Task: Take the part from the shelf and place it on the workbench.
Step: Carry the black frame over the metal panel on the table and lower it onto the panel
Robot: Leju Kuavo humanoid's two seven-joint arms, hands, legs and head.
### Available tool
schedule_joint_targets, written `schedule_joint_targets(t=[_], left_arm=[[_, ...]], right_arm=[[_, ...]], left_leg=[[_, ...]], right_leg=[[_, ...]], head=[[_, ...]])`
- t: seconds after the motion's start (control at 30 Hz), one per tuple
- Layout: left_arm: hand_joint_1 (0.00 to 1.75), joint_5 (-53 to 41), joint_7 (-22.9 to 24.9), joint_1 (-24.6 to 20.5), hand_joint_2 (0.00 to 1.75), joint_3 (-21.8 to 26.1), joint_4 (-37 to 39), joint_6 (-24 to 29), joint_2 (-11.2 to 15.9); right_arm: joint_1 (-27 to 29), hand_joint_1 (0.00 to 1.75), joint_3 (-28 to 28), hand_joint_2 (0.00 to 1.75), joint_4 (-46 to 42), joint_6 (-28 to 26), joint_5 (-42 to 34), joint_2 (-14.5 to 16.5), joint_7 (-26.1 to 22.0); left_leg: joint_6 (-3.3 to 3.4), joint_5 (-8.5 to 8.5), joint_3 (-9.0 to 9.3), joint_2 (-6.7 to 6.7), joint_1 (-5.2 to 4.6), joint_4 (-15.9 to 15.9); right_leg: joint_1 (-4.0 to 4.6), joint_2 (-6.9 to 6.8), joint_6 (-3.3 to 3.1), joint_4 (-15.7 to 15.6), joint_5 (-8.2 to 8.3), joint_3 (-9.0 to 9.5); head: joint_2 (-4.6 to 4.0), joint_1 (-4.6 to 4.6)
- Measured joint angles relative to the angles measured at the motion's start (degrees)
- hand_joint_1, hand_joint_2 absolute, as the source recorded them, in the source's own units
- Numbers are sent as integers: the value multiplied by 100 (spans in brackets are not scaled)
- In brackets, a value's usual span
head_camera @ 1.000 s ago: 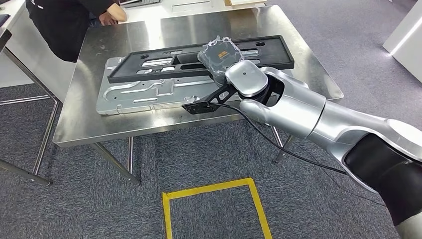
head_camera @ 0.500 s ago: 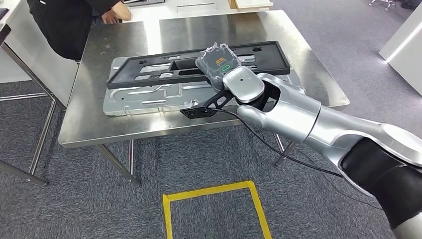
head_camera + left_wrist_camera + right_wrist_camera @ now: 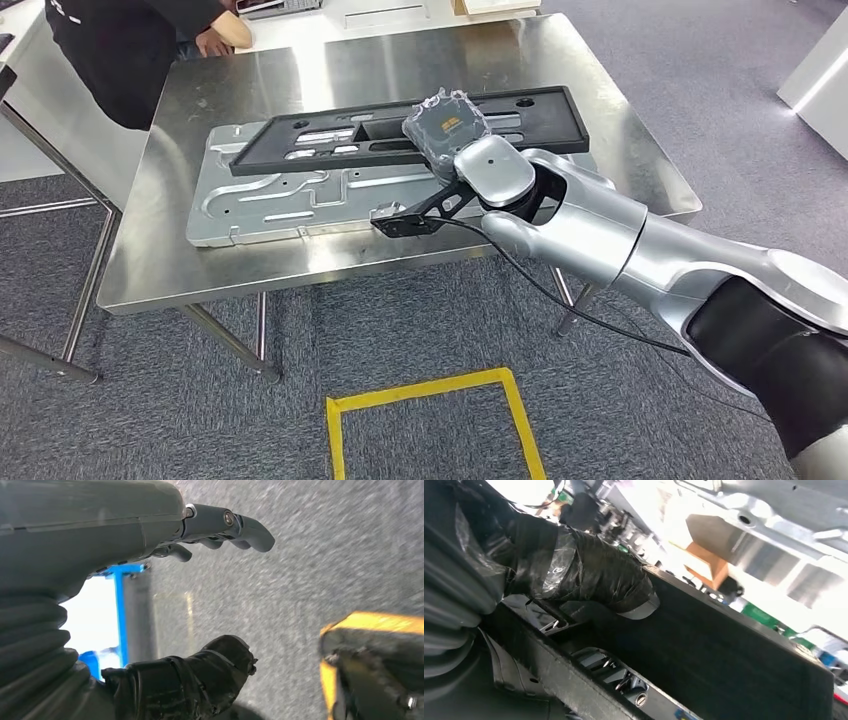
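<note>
The part is a long black plastic frame (image 3: 330,140) (image 3: 724,660) held lengthwise above a silver stamped metal plate (image 3: 270,205) on the steel workbench (image 3: 160,260). My right hand (image 3: 447,125), wrapped in clear film, grips the frame near its middle. In the right wrist view its thumb (image 3: 594,575) presses on the frame's edge. In the left wrist view my left hand (image 3: 100,525) hangs over grey carpet with its fingers (image 3: 240,525) apart and nothing in them.
A person in dark clothes (image 3: 120,50) stands at the workbench's far left corner. A yellow tape square (image 3: 430,385) marks the carpet in front of the bench. A white cabinet (image 3: 815,80) stands at the right.
The whole picture has swayed, so the camera moved. My right hand keeps its hold on the black frame above the silver plate.
</note>
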Motion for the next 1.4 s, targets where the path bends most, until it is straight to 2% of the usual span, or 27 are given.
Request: schedule_joint_targets(t=[0.03, 0.07, 0.1, 0.17, 0.2, 0.27, 0.37, 0.43, 0.5, 0.53, 0.57, 0.6, 0.67, 0.7, 0.73, 0.8, 0.9, 0.93, 1.0, 1.03, 1.07, 1.1, 1.13, 1.2, 1.23, 1.33, 1.4], left_arm=[[0, -4, 1, 2, 175, 0, 0, 1, 1], [0, -8, 1, 6, 175, 0, 0, 1, 1], [0, -10, 3, 11, 175, 0, 0, 1, 1], [0, -10, 8, 21, 175, 0, 1, 3, 10], [0, -9, 9, 24, 175, 0, 2, 5, 22], [0, -2, 7, 14, 175, 0, 4, 10, 47], [0, 8, -1, 5, 175, -1, 4, 14, 54], [0, 12, -1, 16, 175, -2, 4, 15, 51], [0, 16, -1, 16, 175, -2, 4, 14, 50], [0, 16, -2, 12, 175, -2, 4, 14, 50], [0, 16, -2, 10, 175, -2, 4, 14, 50], [0, 16, -2, 10, 175, -2, 4, 14, 49], [0, 17, -2, 14, 175, -1, 4, 11, 46], [0, 19, -2, 15, 175, -1, 4, 10, 46], [0, 21, -2, 16, 175, -1, 4, 10, 47], [0, 23, -2, 17, 175, -1, 4, 9, 48], [0, 4, 4, 20, 175, 0, 4, -1, 39], [0, -8, 7, 18, 175, 0, 4, -3, 37], [0, -29, 2, 13, 175, 0, 4, -2, 34], [0, -33, -9, 11, 175, 0, 4, -1, 34], [0, -35, -24, 12, 175, 0, 4, 0, 34], [0, -37, -38, 15, 175, 0, 4, 1, 34], [0, -39, -51, 19, 175, 0, 4, 1, 33], [0, -48, -68, 27, 175, 0, 4, 0, 31], [0, -54, -71, 27, 175, 0, 4, -2, 30], [0, -74, -51, 10, 175, -1, 4, -10, 30], [0, -80, -22, 16, 175, -2, 4, -13, 26]], right_arm=[[14, 175, 5, 175, 8, 5, 2, 1, -12], [29, 175, 10, 175, 15, 9, 2, 3, -25], [41, 175, 14, 175, 20, 11, 3, 7, -36], [41, 175, 14, 175, 23, 10, 4, 18, -44], [30, 175, 14, 175, 25, 10, 7, 22, -44], [24, 175, 14, 175, 31, 8, 11, 28, -44], [43, 175, 14, 175, 44, 6, 14, 49, -44], [30, 175, 12, 175, 53, 4, 16, 55, -44], [32, 175, 12, 175, 61, 4, 20, 55, -43], [50, 175, 13, 175, 66, 5, 20, 55, -43], [70, 175, 14, 175, 70, 7, 20, 55, -44], [85, 175, 14, 175, 74, 8, 20, 55, -45], [86, 175, 14, 175, 80, 7, 20, 55, -45], [77, 175, 15, 175, 83, 7, 20, 56, -44], [71, 175, 15, 175, 86, 5, 20, 61, -45], [72, 175, 17, 175, 98, -2, 44, 80, -60], [61, 175, 31, 175, 194, -51, 179, 176, -141], [51, 175, 37, 175, 246, -92, 220, 239, -171], [45, 175, 53, 175, 351, -174, 264, 381, -221], [51, 175, 67, 175, 403, -197, 274, 440, -241], [61, 175, 81, 175, 455, -207, 281, 498, -258], [70, 175, 94, 175, 505, -211, 286, 547, -271], [73, 175, 102, 175, 553, -218, 288, 589, -277], [47, 175, 104, 175, 657, -256, 289, 663, -280], [26, 175, 104, 175, 707, -284, 289, 696, -281], [11, 175, 104, 175, 813, -357, 290, 757, -289], [36, 175, 104, 175, 860, -374, 294, 777, -293]], left_leg=[[-6, -36, -171, 0, 3, 263], [0, 38, -254, 0, 2, 329], [21, 217, -227, 0, -1, 173], [114, 680, 62, -2, -27, -574], [173, 818, 217, -1, -52, -921], [255, 860, 369, 1, -104, -1248], [284, 866, 471, 10, -95, -1406], [314, 881, 571, 31, -52, -1511], [350, 848, 612, 43, -49, -1522], [356, 823, 628, 41, -47, -1515], [352, 793, 647, 32, -42, -1502], [336, 754, 669, 20, -31, -1475], [279, 641, 710, -2, -1, -1373], [237, 575, 705, -9, -5, -1299], [198, 523, 692, -13, -10, -1245], [132, 470, 668, -17, -25, -1198], [56, 371, 645, -7, 0, -1107], [28, 270, 554, -3, 7, -910], [-15, 24, 180, 1, 16, -233], [-26, -49, -33, 1, 18, 97], [-26, -30, -191, 1, 18, 285], [-13, 101, -253, 1, 17, 266], [12, 327, -209, 1, 14, 35], [89, 791, 57, -1, -13, -699], [127, 900, 183, -2, -37, -1000], [194, 872, 316, 2, -88, -1266], [231, 876, 396, 13, -55, -1350]], right_leg=[[7, 2, -9, 0, -20, 27], [14, 6, -11, 0, -44, 59], [23, 9, -9, 0, -69, 97], [31, 14, -2, -6, -120, 178], [36, 15, 13, -11, -139, 199], [18, 14, 67, -30, -155, 202], [20, 5, 159, -36, -187, 210], [38, -4, 194, 317, -370, 45], [28, -8, 224, 1064, -666, -373], [15, -10, 243, 1377, -742, -574], [-3, -12, 264, 1522, -717, -699], [-24, -14, 284, 1424, -566, -703], [-62, -30, 323, 736, -121, -444], [-67, -37, 328, 397, 20, -290], [-61, -37, 308, 193, 77, -194], [-30, -24, 233, 110, 38, -146], [-45, -7, 107, 74, 22, -108], [-57, 1, 73, 53, 17, -79], [-49, 20, 28, 41, -17, -24], [-40, 27, 15, 40, -41, 5], [-29, 30, 8, 41, -69, 41], [-18, 29, 7, 41, -100, 83], [-7, 28, 8, 41, -132, 131], [14, 24, 25, 31, -196, 216], [21, 25, 42, 24, -217, 236], [22, 26, 127, -30, -240, 262], [27, 14, 185, 17, -296, 260]], head=[[0, 0], [1, 0], [1, -1], [1, 4], [1, 4], [1, 8], [1, 17], [1, 32], [0, 35], [0, 34], [0, 34], [0, 35], [1, 39], [1, 43], [1, 46], [2, 49], [2, 43], [2, 33], [2, 16], [2, 17], [2, 17], [1, 17], [1, 17], [1, 19], [2, 19], [1, 15], [1, 26]])
